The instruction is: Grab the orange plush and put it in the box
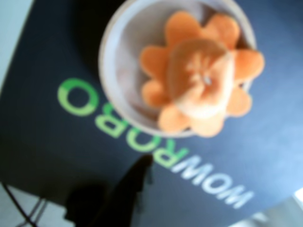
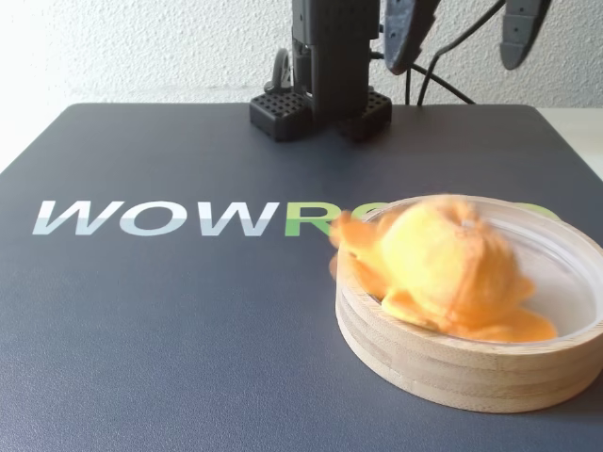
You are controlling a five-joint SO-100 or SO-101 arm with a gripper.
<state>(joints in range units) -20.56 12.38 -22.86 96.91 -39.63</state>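
The orange plush [image 2: 443, 268] lies inside the box [image 2: 452, 363] at the right front of the mat, blurred, with one flap over the box's left rim. In the wrist view the plush [image 1: 201, 78] fills the right part of the box [image 1: 106, 71], dome up, and some flaps overlap the rim. My gripper [image 2: 464, 36] hangs high above the box at the top of the fixed view. It is open, its two dark fingers are wide apart and nothing is between them. One dark fingertip [image 1: 142, 165] shows at the bottom of the wrist view, clear of the plush.
A dark mat [image 2: 170, 320] with WOWROBO lettering [image 2: 160, 218] covers the table. The arm's black base [image 2: 320, 104] stands at the mat's far edge, with cables behind it. A white wall closes the back.
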